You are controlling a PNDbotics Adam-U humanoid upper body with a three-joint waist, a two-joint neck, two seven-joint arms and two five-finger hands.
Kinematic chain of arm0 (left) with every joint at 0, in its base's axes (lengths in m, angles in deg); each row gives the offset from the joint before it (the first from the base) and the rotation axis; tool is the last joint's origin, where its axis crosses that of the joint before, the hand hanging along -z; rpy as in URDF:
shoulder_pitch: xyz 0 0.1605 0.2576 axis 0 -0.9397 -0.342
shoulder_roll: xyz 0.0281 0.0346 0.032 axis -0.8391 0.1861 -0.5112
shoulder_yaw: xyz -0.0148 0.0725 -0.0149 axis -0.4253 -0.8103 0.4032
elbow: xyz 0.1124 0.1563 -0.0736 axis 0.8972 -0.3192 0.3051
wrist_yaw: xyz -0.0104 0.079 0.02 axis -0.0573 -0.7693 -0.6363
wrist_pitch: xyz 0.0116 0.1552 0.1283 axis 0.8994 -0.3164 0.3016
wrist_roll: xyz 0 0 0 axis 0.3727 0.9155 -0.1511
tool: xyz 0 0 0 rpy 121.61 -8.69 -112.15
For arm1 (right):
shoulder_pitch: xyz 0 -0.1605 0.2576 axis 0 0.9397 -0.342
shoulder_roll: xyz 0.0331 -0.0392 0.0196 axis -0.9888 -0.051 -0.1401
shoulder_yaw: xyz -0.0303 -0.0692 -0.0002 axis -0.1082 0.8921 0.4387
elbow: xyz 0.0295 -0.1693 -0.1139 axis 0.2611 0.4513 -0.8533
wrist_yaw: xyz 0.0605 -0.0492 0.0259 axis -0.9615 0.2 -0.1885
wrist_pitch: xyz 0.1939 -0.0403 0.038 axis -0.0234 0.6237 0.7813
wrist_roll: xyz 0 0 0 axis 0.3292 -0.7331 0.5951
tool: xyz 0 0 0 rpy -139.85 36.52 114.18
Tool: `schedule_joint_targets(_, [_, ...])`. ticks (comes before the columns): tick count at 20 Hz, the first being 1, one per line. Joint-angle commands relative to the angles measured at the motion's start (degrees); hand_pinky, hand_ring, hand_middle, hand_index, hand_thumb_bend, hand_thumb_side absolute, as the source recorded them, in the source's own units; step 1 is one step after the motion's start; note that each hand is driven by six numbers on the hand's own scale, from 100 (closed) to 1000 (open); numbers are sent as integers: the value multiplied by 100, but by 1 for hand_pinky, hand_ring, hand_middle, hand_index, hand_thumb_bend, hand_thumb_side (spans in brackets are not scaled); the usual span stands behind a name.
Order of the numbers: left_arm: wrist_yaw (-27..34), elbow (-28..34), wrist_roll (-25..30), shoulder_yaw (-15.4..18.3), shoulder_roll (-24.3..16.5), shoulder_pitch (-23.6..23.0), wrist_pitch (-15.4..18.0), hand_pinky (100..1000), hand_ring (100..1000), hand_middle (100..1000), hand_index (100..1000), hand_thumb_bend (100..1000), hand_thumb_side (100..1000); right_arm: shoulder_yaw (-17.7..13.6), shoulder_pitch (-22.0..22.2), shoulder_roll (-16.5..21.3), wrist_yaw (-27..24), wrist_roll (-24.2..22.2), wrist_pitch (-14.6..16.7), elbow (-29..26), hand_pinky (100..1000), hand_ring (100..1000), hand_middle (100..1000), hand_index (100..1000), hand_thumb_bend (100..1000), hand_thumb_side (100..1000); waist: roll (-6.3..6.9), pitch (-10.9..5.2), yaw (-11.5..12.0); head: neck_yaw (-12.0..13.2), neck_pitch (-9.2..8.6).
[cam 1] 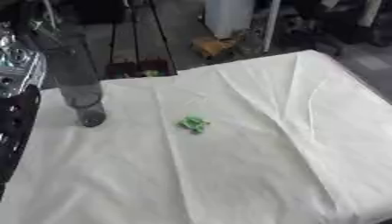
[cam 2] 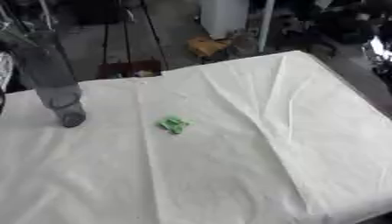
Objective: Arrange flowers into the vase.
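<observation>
A tall clear glass vase [cam 1: 76,83] stands on the white cloth at the far left, leaning in the picture with its base toward me. No flowers show in it. A small green scrap, perhaps a leaf or bit of flower [cam 1: 194,124], lies on the cloth near the middle, to the right of the vase's base. Black and silver parts of my left arm [cam 1: 17,118] run along the left edge, beside the vase. My left hand can be made out in part there.
The table [cam 2: 253,144] is covered by a creased white cloth; its far edge and right edge fall away to the floor. Beyond the far edge stand dark stands, a brown box [cam 1: 211,46] and a white column [cam 1: 227,15].
</observation>
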Motion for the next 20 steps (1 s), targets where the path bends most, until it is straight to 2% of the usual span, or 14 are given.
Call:
schedule_joint_targets(1, [-334, 71, 1, 43, -211, 161, -152, 259, 242, 287, 462, 947, 600, -54, -69, 102, -54, -11, 11, -32, 797, 837, 875, 954, 173, 495, -10, -94, 20, -11, -3])
schedule_joint_targets(7, [-763, 102, 235, 21, -234, 180, -486, 360, 315, 354, 508, 969, 632, -51, -65, 97, -55, -19, 11, -24, 798, 837, 875, 954, 182, 490, -15, -113, 28, -13, 9])
schedule_joint_targets(8, [-825, 98, 318, 9, -242, 180, -548, 384, 359, 387, 535, 978, 643, -50, -63, 96, -55, -21, 11, -22, 798, 837, 875, 954, 172, 496, -16, -115, 22, -15, 15])
schedule_joint_targets(16, [-1299, 40, 934, -18, -309, 200, -965, 523, 494, 487, 615, 1000, 682, -54, -48, 96, -55, -27, 13, -8, 798, 836, 875, 953, 172, 496, -18, -137, 7, -18, 38])
schedule_joint_targets(20, [-1543, 31, 1118, -16, -331, 210, -1133, 564, 528, 519, 644, 1000, 692, -55, -40, 95, -57, -32, 14, -3, 798, 837, 875, 953, 172, 496, -12, -148, 19, 178, -34])
